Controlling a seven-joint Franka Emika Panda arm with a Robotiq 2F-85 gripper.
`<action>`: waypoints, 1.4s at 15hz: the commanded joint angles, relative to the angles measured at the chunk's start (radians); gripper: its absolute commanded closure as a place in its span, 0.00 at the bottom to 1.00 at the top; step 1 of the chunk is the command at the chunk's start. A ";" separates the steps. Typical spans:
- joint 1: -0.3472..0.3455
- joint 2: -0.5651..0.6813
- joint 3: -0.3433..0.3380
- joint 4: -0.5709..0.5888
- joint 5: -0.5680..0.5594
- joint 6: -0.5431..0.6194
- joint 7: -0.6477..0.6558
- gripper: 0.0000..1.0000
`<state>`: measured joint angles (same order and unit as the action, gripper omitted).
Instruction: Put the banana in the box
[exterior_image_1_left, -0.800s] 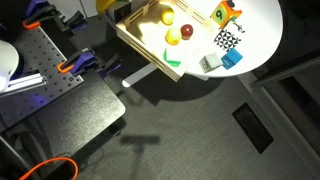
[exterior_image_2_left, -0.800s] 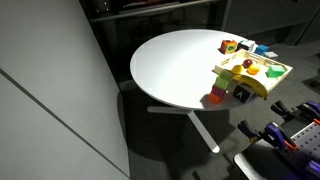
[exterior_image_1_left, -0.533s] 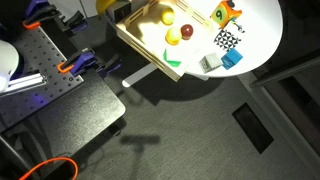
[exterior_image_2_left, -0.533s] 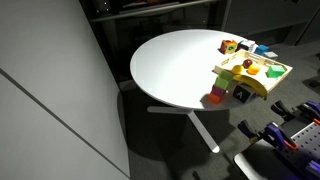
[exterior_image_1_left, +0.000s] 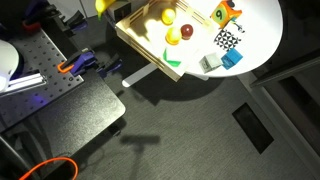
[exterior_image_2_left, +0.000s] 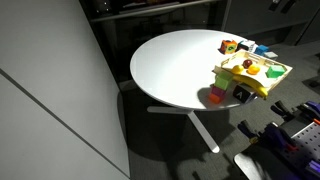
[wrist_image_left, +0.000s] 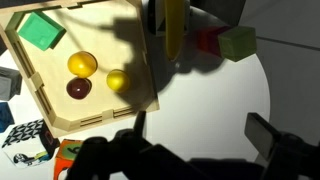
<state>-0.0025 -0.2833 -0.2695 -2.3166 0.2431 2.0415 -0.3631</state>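
Note:
The banana (wrist_image_left: 173, 25) is a yellow elongated shape at the top of the wrist view. It lies outside the box, just past its rim, next to a red cube (wrist_image_left: 208, 42) and a green cube (wrist_image_left: 238, 43). A yellow shape at the top edge of an exterior view (exterior_image_1_left: 103, 5) seems to be the same banana. The box (wrist_image_left: 105, 115) is a shallow light-wood tray, seen in both exterior views (exterior_image_1_left: 140, 50) (exterior_image_2_left: 250, 86). My gripper (wrist_image_left: 200, 120) is open and empty, high over the white table (wrist_image_left: 220, 90), apart from banana and box.
The box holds a green block (wrist_image_left: 40, 30), two yellow balls (wrist_image_left: 82, 64) (wrist_image_left: 118, 80) and a red ball (wrist_image_left: 77, 87). A checkered block (exterior_image_1_left: 228, 40) and a blue cube (exterior_image_1_left: 232, 59) stand beside it. The box overhangs the round table's edge (exterior_image_2_left: 170, 65).
The light and shadow over the box shift a little. A dark part of the arm now shows at the top right of an exterior view. No object but the banana has moved.

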 joint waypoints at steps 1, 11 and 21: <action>-0.008 0.113 0.035 0.084 0.044 -0.044 -0.012 0.00; -0.020 0.315 0.153 0.155 -0.020 -0.170 0.090 0.00; -0.011 0.363 0.216 0.097 -0.112 -0.122 0.160 0.00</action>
<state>-0.0045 0.0769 -0.0739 -2.2049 0.1568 1.8977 -0.2243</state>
